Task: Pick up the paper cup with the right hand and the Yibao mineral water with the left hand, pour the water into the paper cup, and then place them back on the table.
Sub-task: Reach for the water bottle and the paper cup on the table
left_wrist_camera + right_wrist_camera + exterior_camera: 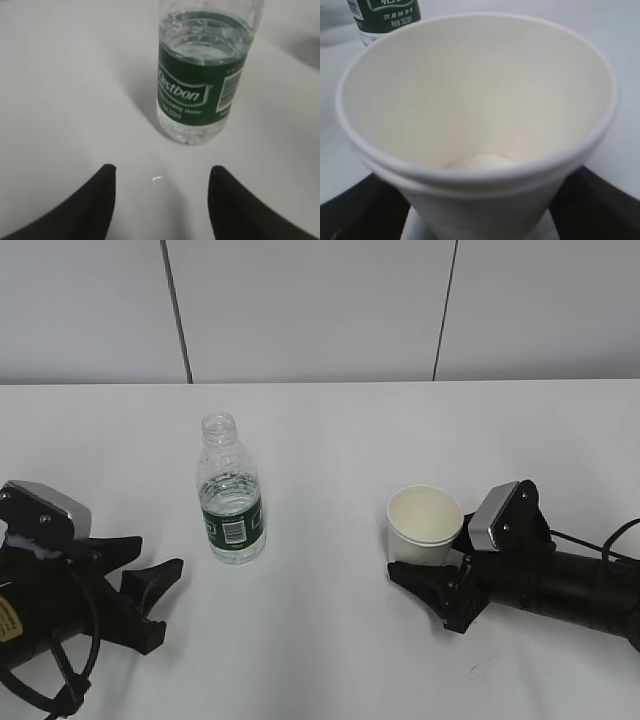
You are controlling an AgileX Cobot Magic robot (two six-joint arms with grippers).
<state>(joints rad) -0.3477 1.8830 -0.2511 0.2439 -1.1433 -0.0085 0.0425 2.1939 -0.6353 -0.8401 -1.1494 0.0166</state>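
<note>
The clear, capless Yibao mineral water bottle (pixel 231 502) with its dark green label stands upright on the white table (pixel 330 640), partly filled. My left gripper (pixel 158 553) is open and empty, low on the table, left of and nearer than the bottle and apart from it. In the left wrist view the bottle (pixel 200 95) stands ahead of the spread fingers of that gripper (pixel 162 168). The white paper cup (pixel 425 520) stands upright and looks empty. My right gripper (pixel 425 560) is open, with a finger on each side of the cup's base (pixel 480 200); a narrow gap shows on both sides.
A grey panelled wall (pixel 320 310) runs behind the table's far edge. The bottle's label also shows at the top left of the right wrist view (pixel 385 17). A faint dark scuff (pixel 485 668) marks the table near the right arm.
</note>
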